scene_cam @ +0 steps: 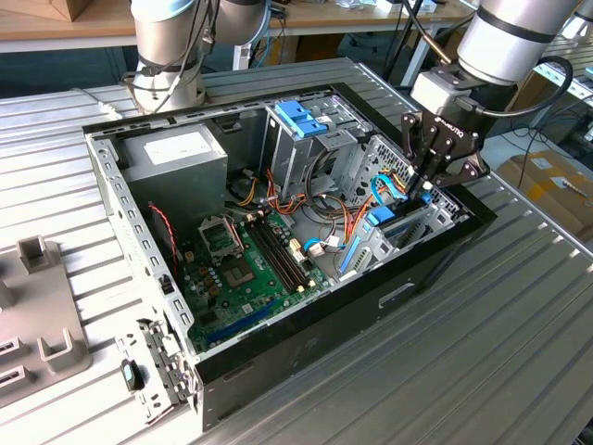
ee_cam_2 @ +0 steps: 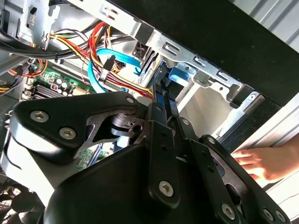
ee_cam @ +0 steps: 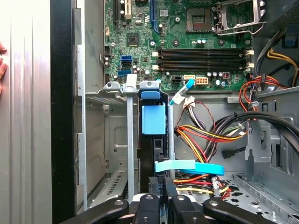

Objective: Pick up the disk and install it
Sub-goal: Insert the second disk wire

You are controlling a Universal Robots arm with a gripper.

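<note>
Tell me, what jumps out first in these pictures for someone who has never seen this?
An opened computer case lies on a ribbed metal table, its green circuit board and coloured cables exposed. The arm's black gripper reaches down into the case's corner on the exterior view's right, over a bay holding a blue-framed disk. A person's hand rests just outside the case.

The exterior view looked down from above at an angle on the open computer case [scene_cam: 278, 232] lying on the bench [scene_cam: 519, 352]. Both wrist views sat close inside it, sharing the drive bay [ee_cam: 154, 140] and the motherboard [ee_cam: 187, 46].
</note>
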